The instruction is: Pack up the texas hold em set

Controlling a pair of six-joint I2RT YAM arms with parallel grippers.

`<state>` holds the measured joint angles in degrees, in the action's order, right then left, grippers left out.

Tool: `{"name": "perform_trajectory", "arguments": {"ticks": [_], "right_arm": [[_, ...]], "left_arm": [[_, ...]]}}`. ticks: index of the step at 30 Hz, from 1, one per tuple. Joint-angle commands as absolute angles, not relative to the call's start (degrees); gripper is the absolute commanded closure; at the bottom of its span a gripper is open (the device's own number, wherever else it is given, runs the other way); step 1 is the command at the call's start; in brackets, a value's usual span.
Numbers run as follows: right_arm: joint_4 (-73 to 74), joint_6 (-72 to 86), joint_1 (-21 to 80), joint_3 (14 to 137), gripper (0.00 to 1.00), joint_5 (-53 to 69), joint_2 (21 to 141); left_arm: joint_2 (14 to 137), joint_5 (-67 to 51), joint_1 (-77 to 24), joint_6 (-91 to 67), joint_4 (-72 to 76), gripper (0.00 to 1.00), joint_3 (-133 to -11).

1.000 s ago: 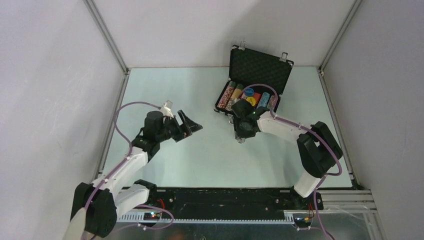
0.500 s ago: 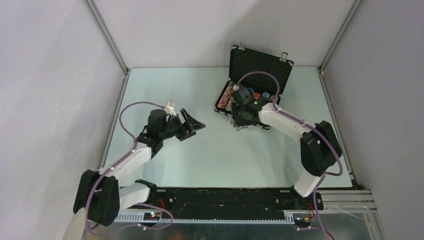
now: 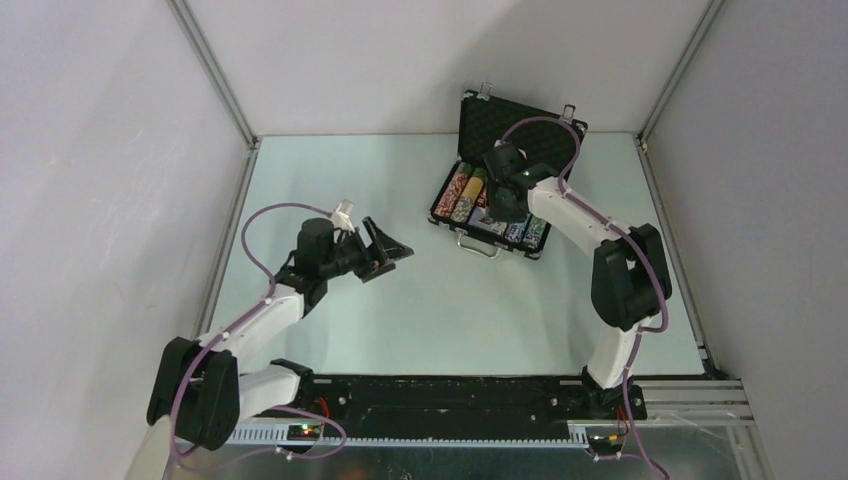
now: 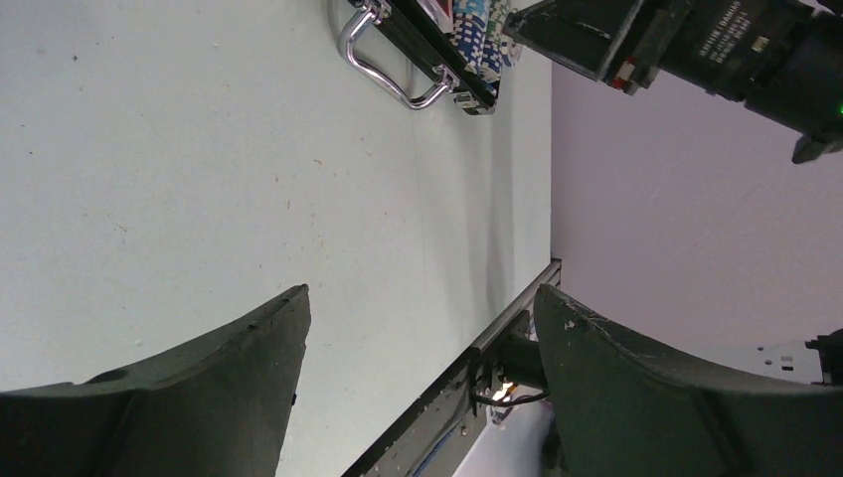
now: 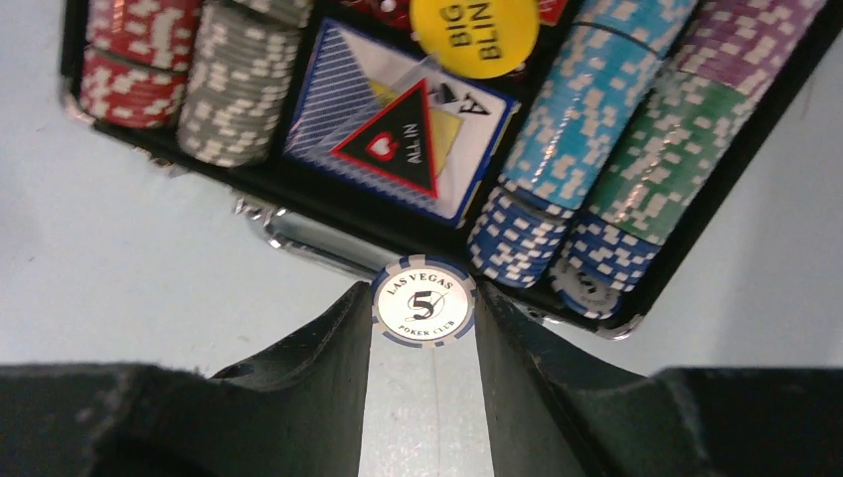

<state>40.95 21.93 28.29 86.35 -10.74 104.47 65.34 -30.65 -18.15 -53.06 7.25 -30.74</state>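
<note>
A pale green flat table [image 3: 400, 310] carries the black rectangular briefcase [image 3: 520, 135] at its far right part. The case stands open, its foam-lined lid upright at the far side. Its long axis runs left to right, the right end a little nearer. The silver metal handle [image 3: 478, 245] points toward the near edge.

The left gripper [image 3: 385, 250] hangs over bare table, left of the case and well apart from it, its dark fingers [image 4: 199, 397] spread wide with nothing between them.

The right gripper [image 5: 422, 293] is over the case's near edge, just above the handle. Its fingers are clamped on the rim of a white and blue round poker chip [image 5: 424, 306] marked with a 5, the face turned to the wrist camera.

Inside the tray, rows of chips lie on their sides, their long axes running near to far across the case:
- red [image 5: 129, 60] and grey [image 5: 239, 99] on the left
- light blue [image 5: 587, 109], green [image 5: 676, 149], purple [image 5: 746, 40] and dark blue [image 5: 517, 238] on the right

Between these groups lies a blue-edged card deck [image 5: 328, 109]. A dark triangular "ALL IN" piece [image 5: 398, 139] rests on it, its apex pointing far. A yellow round disc [image 5: 472, 35] lies just beyond
</note>
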Motion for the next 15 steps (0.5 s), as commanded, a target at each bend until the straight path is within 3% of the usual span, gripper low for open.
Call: {"name": "perform_trajectory", "arguments": {"ticks": [1, 15], "right_arm": [[43.61, 21.66, 26.68, 88.62, 0.55, -14.53, 106.26], [44.74, 22.74, 19.74, 86.85, 0.56, -16.32, 107.47]], "left_arm": [[63.40, -31.95, -18.39, -53.19, 9.32, 0.13, -30.41], [62.94, -32.08, -18.37, -52.82, 9.40, 0.13, -29.30]]}}
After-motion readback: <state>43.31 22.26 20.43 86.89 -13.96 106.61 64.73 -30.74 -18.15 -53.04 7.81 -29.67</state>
